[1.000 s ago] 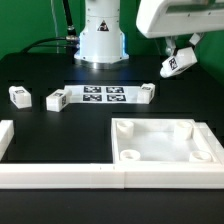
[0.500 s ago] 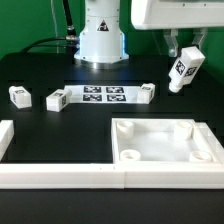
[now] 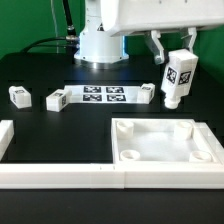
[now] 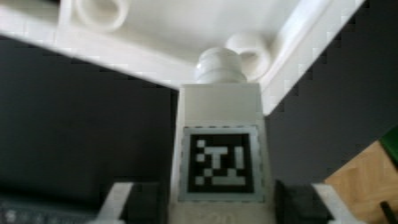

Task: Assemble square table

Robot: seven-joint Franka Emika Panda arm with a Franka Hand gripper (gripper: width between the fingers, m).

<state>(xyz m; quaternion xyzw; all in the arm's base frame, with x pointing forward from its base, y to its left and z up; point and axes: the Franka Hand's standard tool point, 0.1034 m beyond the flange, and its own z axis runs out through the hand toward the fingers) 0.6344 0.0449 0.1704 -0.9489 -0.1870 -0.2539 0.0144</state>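
Observation:
The square table top (image 3: 165, 147), a white tray with a raised rim and round corner sockets, lies at the front on the exterior view's right. My gripper (image 3: 176, 58) hangs above its far edge, shut on a white tagged leg (image 3: 178, 80) that it holds nearly upright in the air. In the wrist view the leg (image 4: 222, 140) points its round tip at a corner socket (image 4: 244, 50) of the top (image 4: 143, 45), and the fingers (image 4: 135, 202) press against both of its sides. Three more legs lie on the table (image 3: 20, 95) (image 3: 58, 99) (image 3: 147, 93).
The marker board (image 3: 103, 95) lies flat between the loose legs. A long white border bar (image 3: 60, 176) runs along the front, and another (image 3: 5, 135) lies at the exterior view's left. The robot base (image 3: 100, 40) stands at the back.
The gripper has moved toward the table top with the leg, which has turned from tilted to nearly upright. The grip has stayed the same.

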